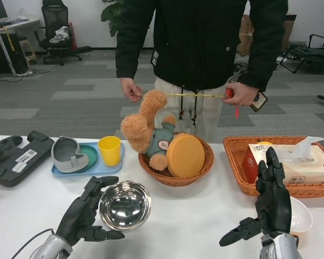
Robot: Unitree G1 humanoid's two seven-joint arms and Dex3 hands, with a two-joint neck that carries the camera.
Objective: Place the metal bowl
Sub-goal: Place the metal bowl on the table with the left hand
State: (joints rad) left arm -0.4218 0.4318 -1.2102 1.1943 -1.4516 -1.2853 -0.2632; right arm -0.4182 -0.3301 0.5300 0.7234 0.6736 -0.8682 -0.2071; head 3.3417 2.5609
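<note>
Metal bowl (125, 204) sits cradled between the spread fingers (103, 182) of the left hand (85, 211), which wrap its rim from the left side, one above and one below, likely to steady it for setting down on the white table (178, 216). Just beyond the fingertips lies a blue tray (86, 168) with a yellow cup (109, 150); further right stands a wicker basket (175, 175) holding a stuffed toy (148, 129). Far right, the right hand (267, 208) hovers empty, fingers apart.

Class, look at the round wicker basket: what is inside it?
The round wicker basket holds a teddy bear and a round yellow cushion-like disc leaning against it. Whatever lies beneath them is covered.
</note>
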